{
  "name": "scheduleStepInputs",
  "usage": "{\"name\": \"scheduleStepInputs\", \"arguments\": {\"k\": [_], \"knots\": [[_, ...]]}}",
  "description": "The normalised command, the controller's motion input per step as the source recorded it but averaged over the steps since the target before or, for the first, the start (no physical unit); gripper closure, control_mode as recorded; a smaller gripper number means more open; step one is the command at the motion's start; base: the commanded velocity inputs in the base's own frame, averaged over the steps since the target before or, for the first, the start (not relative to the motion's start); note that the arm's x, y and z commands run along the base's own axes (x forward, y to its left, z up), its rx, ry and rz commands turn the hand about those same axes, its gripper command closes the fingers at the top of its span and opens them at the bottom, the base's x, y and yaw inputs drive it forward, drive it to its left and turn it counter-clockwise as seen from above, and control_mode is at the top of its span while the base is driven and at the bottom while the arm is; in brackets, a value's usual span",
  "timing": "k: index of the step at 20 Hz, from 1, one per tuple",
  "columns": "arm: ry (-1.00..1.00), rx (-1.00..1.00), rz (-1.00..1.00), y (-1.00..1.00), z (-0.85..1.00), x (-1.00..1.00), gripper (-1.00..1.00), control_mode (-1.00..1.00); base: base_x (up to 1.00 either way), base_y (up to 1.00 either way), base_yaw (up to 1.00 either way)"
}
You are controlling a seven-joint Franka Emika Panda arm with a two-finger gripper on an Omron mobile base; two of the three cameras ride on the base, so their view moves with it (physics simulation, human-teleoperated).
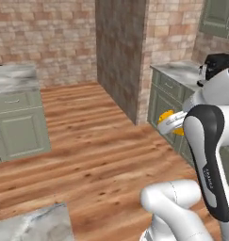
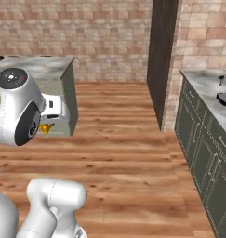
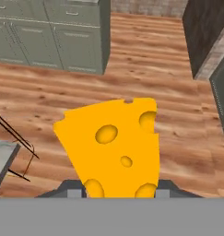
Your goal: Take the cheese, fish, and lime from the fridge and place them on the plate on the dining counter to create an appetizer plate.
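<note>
Wood plank floor (image 1: pixel 97 141) all around, warm orange-brown, boards running across the room; brick wall (image 1: pixel 50 33) at the back with a dark grey-brown pillar (image 1: pixel 120 52) jutting out of it. Sage-green cabinets with marble tops on both sides: one block on the left (image 1: pixel 19 117), one run on the right (image 2: pixel 205 148) with a black appliance (image 2: pixel 225 88) sitting on its top, too blurred to name. Corner of another marble top (image 1: pixel 36 226) at the lower left of the left base view, and in the hand view a marble edge (image 3: pixel 3 161) with thin black legs (image 3: pixel 14 138) beside it, possibly a stool. Gripper (image 3: pixel 114 191) held up in mid-air over open floor, jaws narrowed onto the cheese (image 3: pixel 111 147), wedge clamped between the fingers (image 3: pixel 74 189) with its wide end pointing away from the hand. Yellow of the wedge also peeks out past the wrist in both base views (image 1: pixel 168 115) (image 2: pixel 44 128). Faint light lettering on the arm's black joint cover (image 1: pixel 208 176), too small to read; no other writing or labels legible
</note>
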Motion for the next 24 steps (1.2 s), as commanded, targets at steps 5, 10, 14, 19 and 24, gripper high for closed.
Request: {"name": "scheduleStepInputs", "arguments": {"k": [5,10,14,19,24], "knots": [[0.0,0.0,0.0,0.0,0.0,0.0,1.0,1.0,1.0,-0.28,0.14],[0.0,0.0,0.0,0.0,0.0,0.0,1.0,1.0,1.0,-0.28,0.11],[0.0,0.0,0.0,0.0,0.0,0.0,1.0,1.0,1.0,-0.23,0.12],[0.0,0.0,0.0,0.0,0.0,0.0,1.0,1.0,1.0,-0.19,0.16],[0.0,0.0,0.0,0.0,0.0,0.0,1.0,1.0,1.0,-0.17,0.18]]}}
